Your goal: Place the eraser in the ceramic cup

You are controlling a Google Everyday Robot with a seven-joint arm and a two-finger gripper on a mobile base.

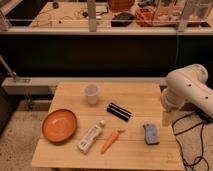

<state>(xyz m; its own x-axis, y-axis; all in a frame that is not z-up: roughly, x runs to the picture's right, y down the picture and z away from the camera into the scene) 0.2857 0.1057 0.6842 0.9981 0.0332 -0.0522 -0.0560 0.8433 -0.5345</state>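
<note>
The ceramic cup [91, 93] is pale grey-white and stands upright at the back middle of the wooden table [70, 157]. The eraser [119, 111] is a black block with white stripes. It lies flat right of the cup and a little nearer the front. My white arm [186, 89] hangs over the table's right edge, well right of the eraser. My gripper does not show; it is hidden behind or below the arm's links.
An orange plate [59, 125] sits at the front left. A white tube [91, 137] and an orange carrot-shaped item [109, 141] lie at the front middle. A blue pad [150, 134] lies at the front right. Black cables [192, 145] trail on the floor at right.
</note>
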